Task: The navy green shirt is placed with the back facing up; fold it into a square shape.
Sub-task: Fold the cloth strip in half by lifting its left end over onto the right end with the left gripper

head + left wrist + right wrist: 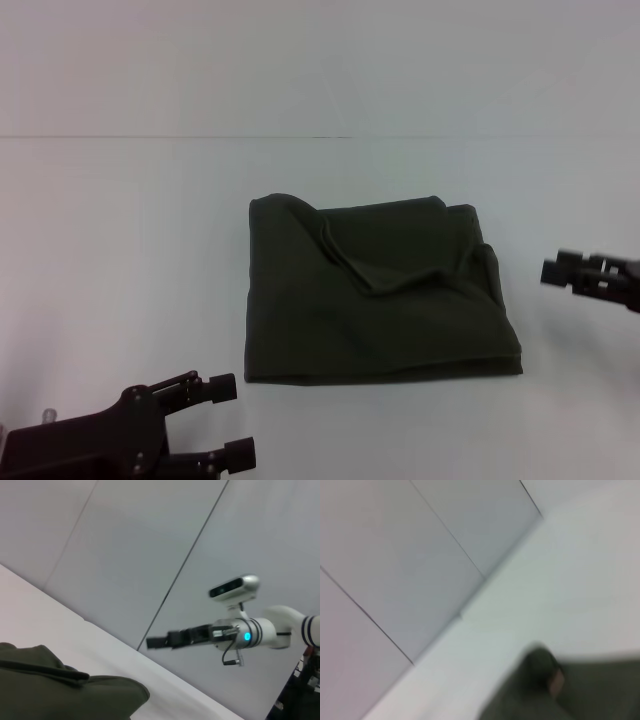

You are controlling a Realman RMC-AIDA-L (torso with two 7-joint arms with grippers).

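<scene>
Already folded, by the look of it: shirt point(378, 292) lying as a rough square in the middle of the counter point(120, 250), plain olive side up, no lettering showing. Layered, with a loose flap creased across the upper half and a slightly ragged right edge. Judged near the end of the task, with the folding itself seemingly done. Next move, if any: smoothing the raised flap or squaring the right edge, calling for a light pinch on the top layer only, without dragging the stack out of shape. Otherwise, just backing away.

Left hand point(232, 420) low near the front-left corner of the counter, short of the shirt's front-left corner and not touching it. Fingers spread well apart, one above the other in the head view, nothing between them.

Right hand point(556, 271) out by the right edge of the counter, level with the shirt's right side, just beside the cloth yet apart from it. Empty by appearance, gripping no cloth. Also seen from the left wrist point(159, 641), hanging in the air beyond the shirt. At least partly open, but cannot tell how far: fingertips too dark and too small to judge the gap.
</scene>
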